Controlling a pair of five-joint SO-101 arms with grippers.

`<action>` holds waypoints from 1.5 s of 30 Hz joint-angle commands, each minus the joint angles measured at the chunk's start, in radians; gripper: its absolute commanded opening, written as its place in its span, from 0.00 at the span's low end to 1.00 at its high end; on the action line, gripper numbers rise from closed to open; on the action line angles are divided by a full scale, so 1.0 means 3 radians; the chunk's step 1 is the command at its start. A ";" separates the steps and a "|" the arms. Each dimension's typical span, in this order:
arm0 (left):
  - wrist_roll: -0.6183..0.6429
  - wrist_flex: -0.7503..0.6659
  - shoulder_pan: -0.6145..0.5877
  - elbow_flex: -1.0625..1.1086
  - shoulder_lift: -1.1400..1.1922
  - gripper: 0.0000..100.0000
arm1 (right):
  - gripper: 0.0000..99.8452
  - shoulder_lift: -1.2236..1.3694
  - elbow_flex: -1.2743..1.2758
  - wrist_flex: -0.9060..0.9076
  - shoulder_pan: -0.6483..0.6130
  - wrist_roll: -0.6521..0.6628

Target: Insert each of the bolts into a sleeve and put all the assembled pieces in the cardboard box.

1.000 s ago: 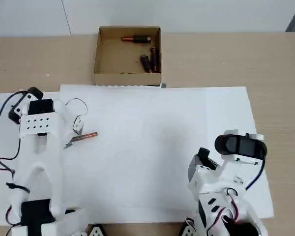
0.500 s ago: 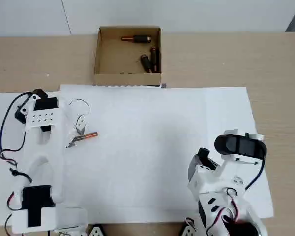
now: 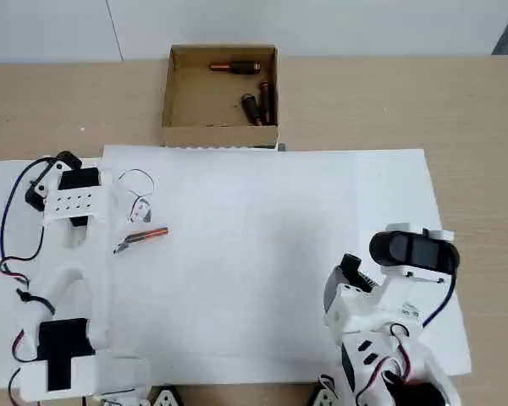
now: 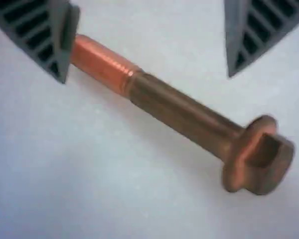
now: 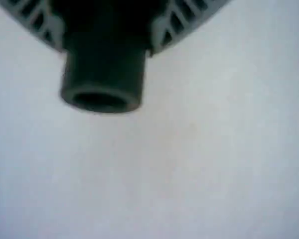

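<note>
A pale wooden desk (image 3: 406, 93) seen from above, most of its near part covered by a large white sheet (image 3: 279, 254). Two white robot arms stand at the near edge, the left arm (image 3: 68, 203) on the sheet's left side and the right arm (image 3: 389, 313) folded low near its right corner. At the far side of the desk, just beyond the sheet, sits an open cardboard box (image 3: 220, 135). Inside it lie three assembled pieces: one (image 3: 234, 66) along the back wall and two more (image 3: 259, 105) close together near the right wall. A single copper-coloured bolt (image 3: 142, 237) lies flat on the sheet beside the left arm, well apart from the box. Seen from the left wrist, the left claw (image 4: 145, 69) is spread wide with the bolt (image 4: 184, 117) lying between its fingers; one finger (image 4: 45, 35) covers the tip of the threaded end, and the flanged head points away. The right claw (image 5: 107, 30) is clamped on a short dark sleeve (image 5: 102, 74), whose open end juts out over the white sheet.
</note>
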 commanded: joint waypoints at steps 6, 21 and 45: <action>0.0005 0.0005 -0.0005 0.0054 -0.0015 0.20 | 0.00 -0.0008 -0.0010 -0.0084 0.0028 0.0036; 0.0005 -0.0271 -0.0010 0.0171 0.0251 0.20 | 0.00 -0.0008 -0.0010 -0.0084 0.0028 0.0031; -0.0184 -0.0322 0.0000 0.0059 0.0440 0.01 | 0.00 -0.0008 -0.0010 -0.0084 0.0028 0.0031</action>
